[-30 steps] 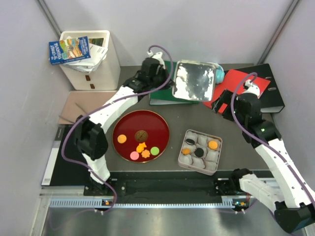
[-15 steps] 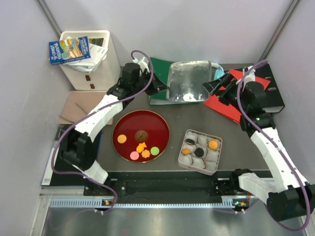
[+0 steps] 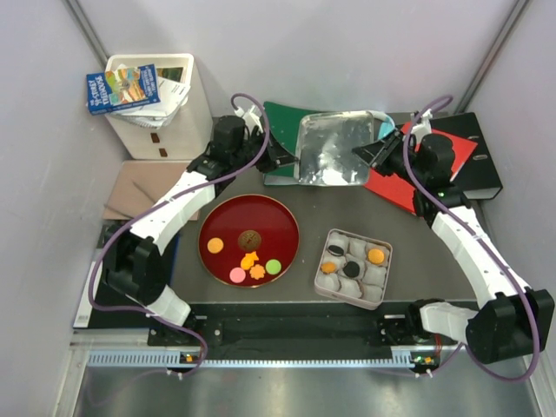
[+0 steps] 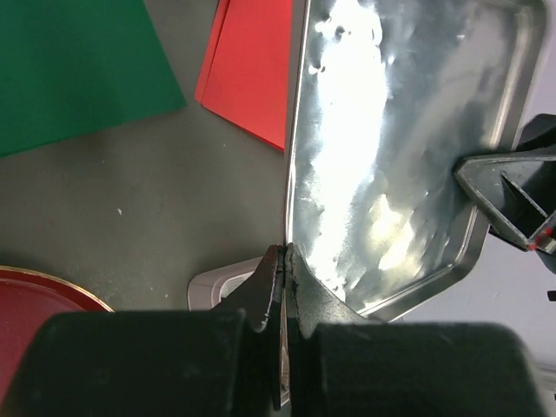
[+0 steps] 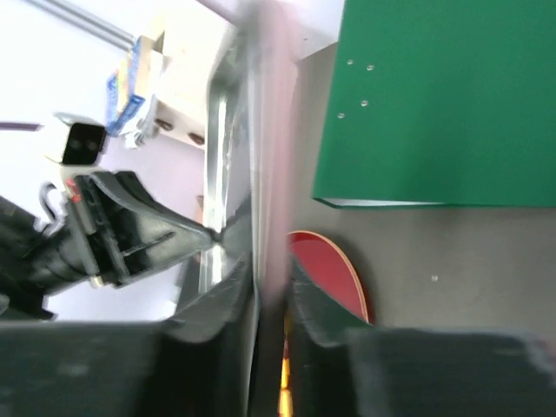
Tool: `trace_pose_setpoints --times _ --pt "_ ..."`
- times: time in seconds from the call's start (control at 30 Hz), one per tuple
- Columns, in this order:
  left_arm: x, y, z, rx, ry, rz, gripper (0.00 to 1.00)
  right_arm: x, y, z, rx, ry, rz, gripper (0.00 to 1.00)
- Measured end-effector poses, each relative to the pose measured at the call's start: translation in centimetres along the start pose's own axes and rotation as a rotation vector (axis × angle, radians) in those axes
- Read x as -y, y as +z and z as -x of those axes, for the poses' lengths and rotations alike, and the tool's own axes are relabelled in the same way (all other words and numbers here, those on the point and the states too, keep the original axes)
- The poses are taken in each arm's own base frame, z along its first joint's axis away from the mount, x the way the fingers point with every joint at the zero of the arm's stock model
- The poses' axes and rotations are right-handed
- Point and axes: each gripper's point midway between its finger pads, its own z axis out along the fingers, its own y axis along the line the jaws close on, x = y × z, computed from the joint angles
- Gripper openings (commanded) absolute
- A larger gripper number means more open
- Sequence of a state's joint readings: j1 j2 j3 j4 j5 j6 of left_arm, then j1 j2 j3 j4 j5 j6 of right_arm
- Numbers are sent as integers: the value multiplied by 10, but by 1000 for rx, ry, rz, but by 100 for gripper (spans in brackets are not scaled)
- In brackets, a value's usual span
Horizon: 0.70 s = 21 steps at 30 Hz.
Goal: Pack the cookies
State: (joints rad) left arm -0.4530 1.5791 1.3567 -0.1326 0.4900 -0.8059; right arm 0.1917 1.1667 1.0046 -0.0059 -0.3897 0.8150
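A shiny metal lid [image 3: 334,149] hangs above the back of the table, pinched from both sides. My left gripper [image 3: 289,156] is shut on its left rim, the fingers [image 4: 285,252] clamped on the thin edge of the lid [image 4: 382,156]. My right gripper [image 3: 363,152] is shut on the opposite rim, the lid's edge [image 5: 252,156] passing between its jaws [image 5: 271,269]. Cookies [image 3: 250,239] in orange, pink, green and brown lie on a red plate [image 3: 208,221]. More cookies [image 3: 375,255], orange and black, sit in the paper cups of an open tin [image 3: 387,261].
A green folder [image 3: 282,130] and a red folder [image 3: 417,165] lie under the lid at the back. A black binder [image 3: 482,165] is at the far right. A white bin [image 3: 161,104] holding booklets stands at the back left.
My right gripper swung in to the lid's right rim and shut on it. My left arm shifted left with the lid, which came up a little and turned flatter.
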Motion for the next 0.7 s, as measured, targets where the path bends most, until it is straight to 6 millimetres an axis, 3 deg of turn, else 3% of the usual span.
trace_pose_setpoints --times 0.03,0.17,0.2,0.23,0.33,0.4,0.43,0.6,0.7 --pt "-1 0 -1 -1 0 2 1 0 0 0 0 -6 3 0" --pt "-4 0 -1 1 1 9 22 -8 0 3 -1 -15 32 0" --pt "-5 0 1 5 -2 10 49 -9 0 3 -1 -22 35 0" --pt "-6 -1 2 9 -6 14 62 -9 0 3 -1 -26 36 0" --pt "-19 -5 14 39 -32 47 83 -9 -1 2 -6 -50 38 0" --pt "-36 -10 26 79 -62 106 90 -10 -1 3 -12 -87 33 0" --pt "-45 -13 30 94 -80 140 98 -11 -1 4 -14 -124 23 0" --pt "-94 -31 43 158 -163 330 99 -40 7 11 8 -432 -61 0" --pt "-109 -37 39 164 -207 403 99 -63 10 3 58 -692 -122 0"
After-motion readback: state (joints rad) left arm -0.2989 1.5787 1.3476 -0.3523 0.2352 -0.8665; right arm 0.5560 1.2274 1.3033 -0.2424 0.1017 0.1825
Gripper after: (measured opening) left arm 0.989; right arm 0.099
